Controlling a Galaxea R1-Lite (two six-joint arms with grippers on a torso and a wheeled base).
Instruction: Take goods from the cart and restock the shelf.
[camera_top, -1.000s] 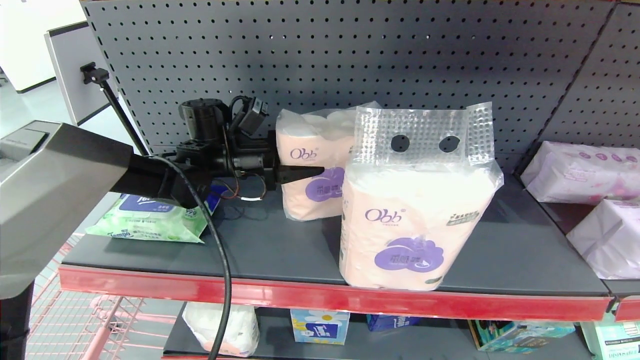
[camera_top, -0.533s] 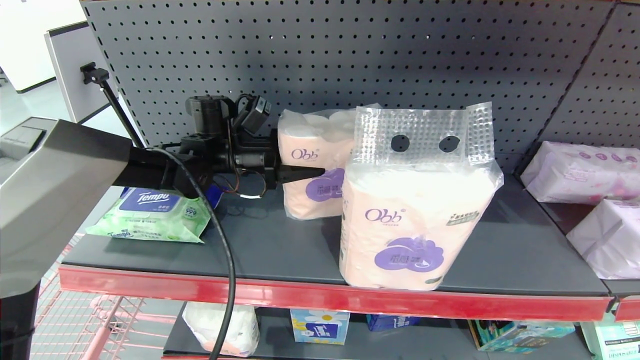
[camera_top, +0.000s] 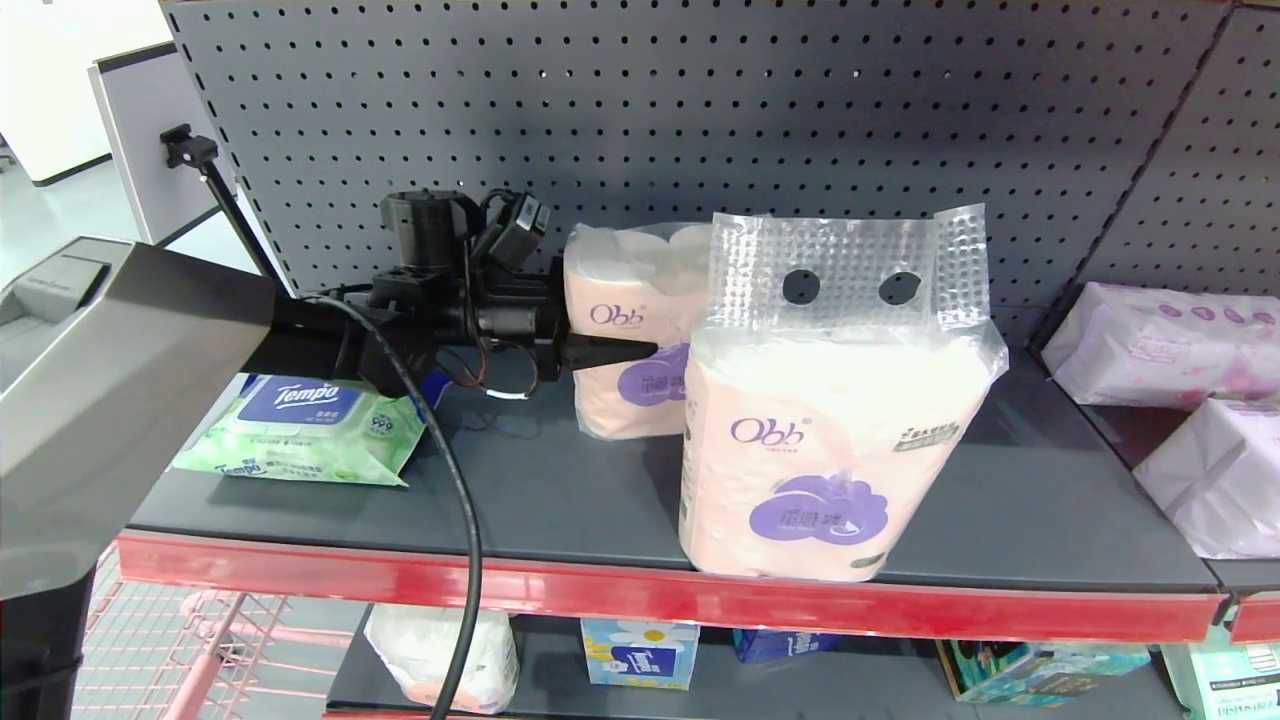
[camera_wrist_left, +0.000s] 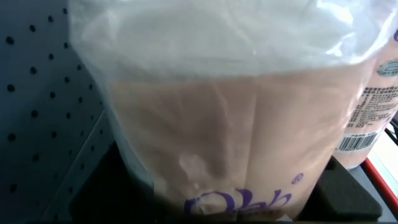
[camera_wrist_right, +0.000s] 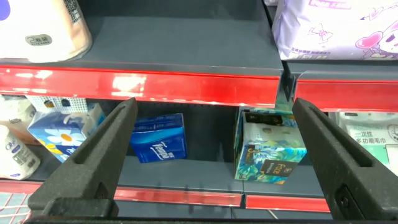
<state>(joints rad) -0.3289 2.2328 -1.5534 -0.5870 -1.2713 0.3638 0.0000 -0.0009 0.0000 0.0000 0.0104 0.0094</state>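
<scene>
On the grey shelf (camera_top: 540, 480), a peach tissue pack (camera_top: 625, 300) stands near the pegboard back with my left gripper (camera_top: 632, 345) shut on it. One dark finger (camera_top: 610, 351) lies across its front face. In the left wrist view the same tissue pack (camera_wrist_left: 230, 124) sits between the fingers (camera_wrist_left: 348, 196). A second, larger tissue pack (camera_top: 830, 450) with a clear handle flap stands at the shelf's front edge, just right of the held one. My right gripper (camera_wrist_right: 214, 162) hangs open, with nothing in it, before the red shelf edge (camera_wrist_right: 143, 81).
A green wet-wipes pack (camera_top: 300, 430) lies at the shelf's left end. White and pink packs (camera_top: 1170, 345) fill the adjoining shelf on the right. Boxed tissues (camera_wrist_right: 158, 138) and other cartons (camera_wrist_right: 270, 146) stand on the lower shelf. The pink cart (camera_top: 150, 650) is at lower left.
My left arm has moved only slightly to the right along the shelf, carrying the held tissue pack barely closer to the larger front pack. The wet wipes are now more exposed.
</scene>
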